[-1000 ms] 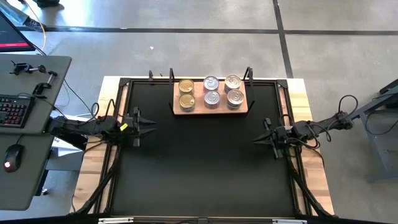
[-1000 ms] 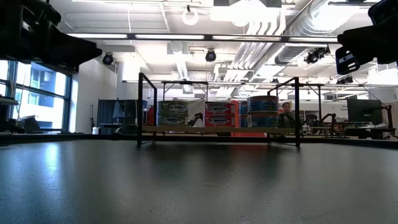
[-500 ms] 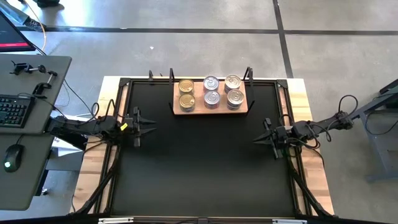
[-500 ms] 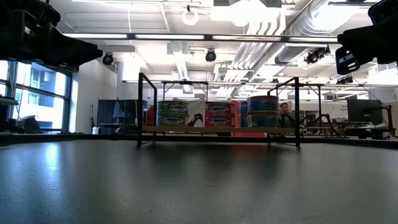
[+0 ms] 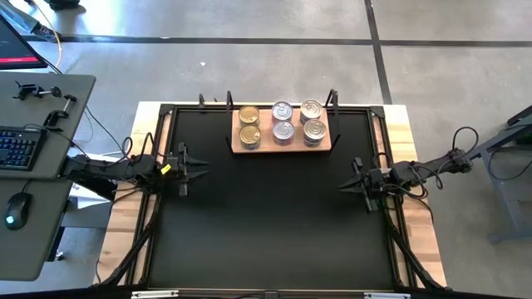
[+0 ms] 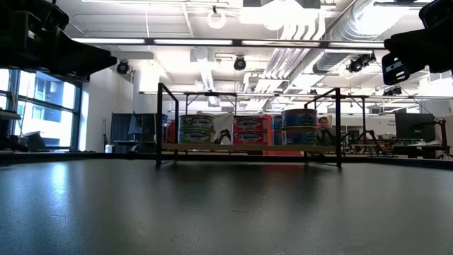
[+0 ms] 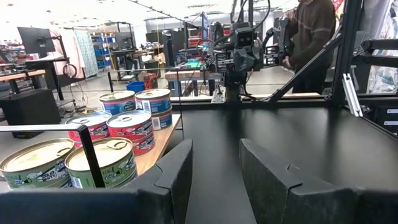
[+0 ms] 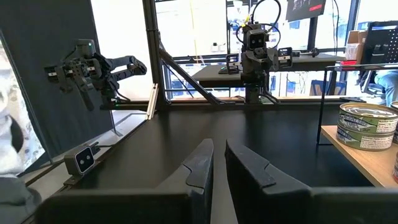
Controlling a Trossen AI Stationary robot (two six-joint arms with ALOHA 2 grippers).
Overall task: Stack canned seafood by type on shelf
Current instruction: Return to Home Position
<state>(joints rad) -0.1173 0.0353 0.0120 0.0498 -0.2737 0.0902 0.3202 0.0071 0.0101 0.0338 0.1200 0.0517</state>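
From above, the shelf (image 5: 266, 148) lies at the far edge of the black mat (image 5: 274, 232). Its long side runs left to right across the table (image 5: 420, 249). Six lids show on it in three pairs: gold-lidded cans (image 5: 249, 134) at the left end, silver-lidded cans (image 5: 283, 130) in the middle and at the right end. All the mat on the near side of the shelf is open floor for the arms. The left gripper (image 5: 199, 169) hangs by the mat's left edge and the right gripper (image 5: 345, 188) by its right edge. Both point inward, well apart from the shelf and from each other.

At table height the shelf sits level at the far end, carrying three stacks two cans high: the green stack (image 6: 197, 129) left, the red stack (image 6: 250, 130) in the middle, the blue stack (image 6: 299, 126) right.

From the left wrist, that gripper's fingers (image 7: 174, 177) stand apart with nothing between them. The shelf runs alongside, green cans nearest. A person (image 7: 311, 25) stands beyond the table.

From the right wrist, its fingers (image 8: 199, 165) are all but together, with only a thin slit between them and nothing held.
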